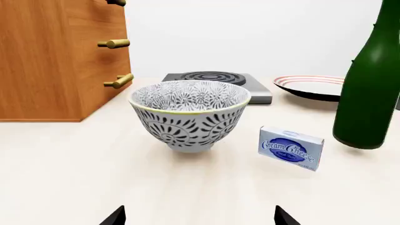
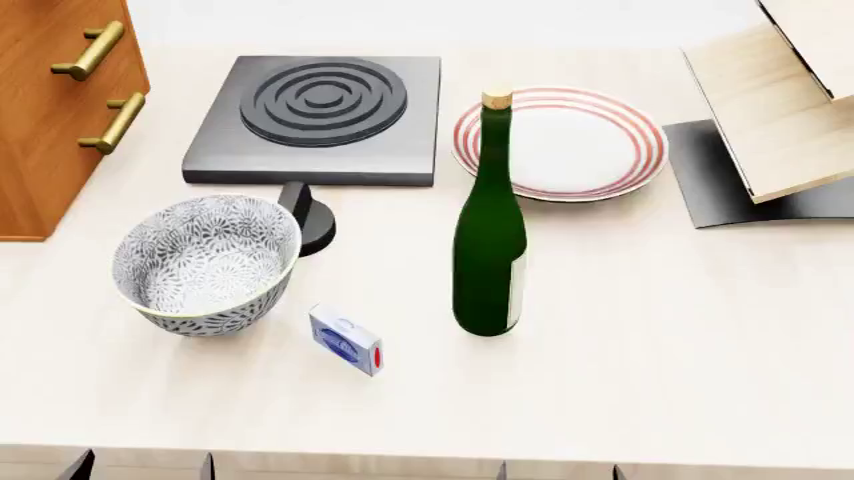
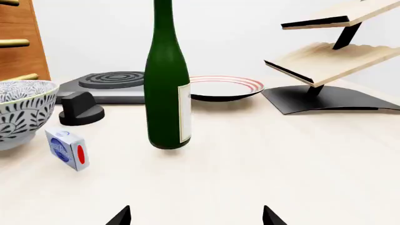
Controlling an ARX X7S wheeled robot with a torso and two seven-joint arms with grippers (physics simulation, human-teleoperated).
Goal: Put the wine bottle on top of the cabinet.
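Observation:
The wine bottle (image 2: 489, 250) stands upright mid-table, dark green with a tan cork and a pale label low on its side; it also shows in the right wrist view (image 3: 166, 93) and the left wrist view (image 1: 368, 93). The orange-brown cabinet (image 2: 54, 110) with brass bar handles stands at the far left, and its top is out of view. My left gripper (image 1: 200, 216) is open and empty, well short of the bowl. My right gripper (image 3: 196, 216) is open and empty, facing the bottle from the table's near edge. Only dark fingertips (image 2: 83, 466) show in the head view.
A patterned bowl (image 2: 207, 262) and a cream cheese box (image 2: 346, 340) sit left of the bottle. Behind are a dark hotplate (image 2: 318, 105) with its knob (image 2: 310, 215), and a red-rimmed plate (image 2: 594, 140). A pale wooden rack (image 2: 781, 110) on a dark base stands far right.

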